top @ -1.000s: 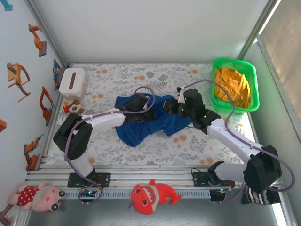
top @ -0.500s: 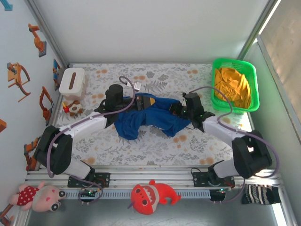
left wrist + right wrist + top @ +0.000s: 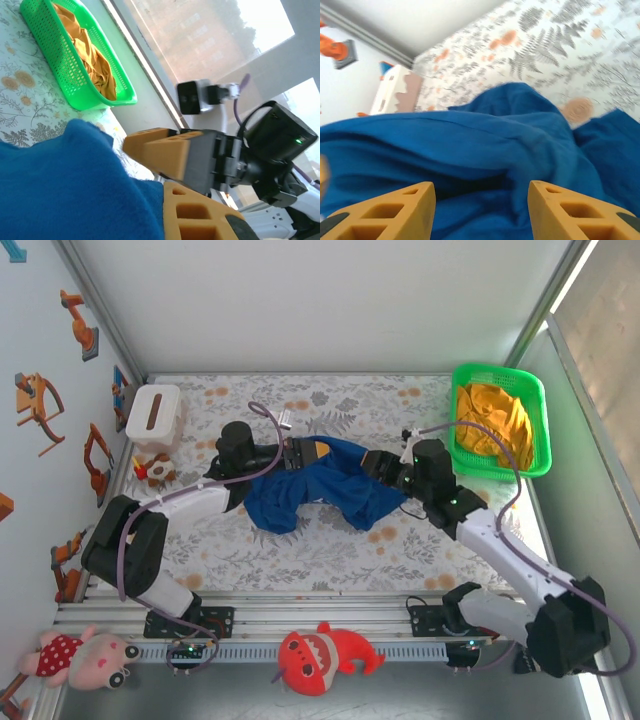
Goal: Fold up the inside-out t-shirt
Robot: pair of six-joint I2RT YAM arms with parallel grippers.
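1. The inside-out t-shirt (image 3: 320, 492) lies bunched at the middle of the worktop (image 3: 330, 545). It forms a blue band between the two arms, with a lobe sagging toward the near side on the left. No flat panel and no clean fold are visible.
2. The left pincer (image 3: 300, 453) is pressed together on the shirt's far-left edge. In the left wrist view the blue cloth (image 3: 65, 185) lies against an orange finger of the left pincer (image 3: 147, 167).
3. The right pincer (image 3: 385, 468) sits at the shirt's right end with its fingers spread. In the right wrist view the right pincer (image 3: 481, 187) stands wide, and the cloth (image 3: 470, 145) lies loose ahead of it, unclamped.
4. Change: a second ago the right pincer was closed at that end, and half a second ago the cloth was drawn out between the arms. It has just parted, so the right end now rests slack on the worktop.
5. Reading: this looks like a release to re-grip, with the left pinch as the only anchor. The shirt still needs spreading flat, so the task appears to be at an early stage.
6. Surroundings: a green basket (image 3: 455, 455) holding an orange-yellow garment (image 3: 492, 420) stands at the far right, near the right arm. A tissue box (image 3: 153, 412) stands at the far left, well apart from the shirt.
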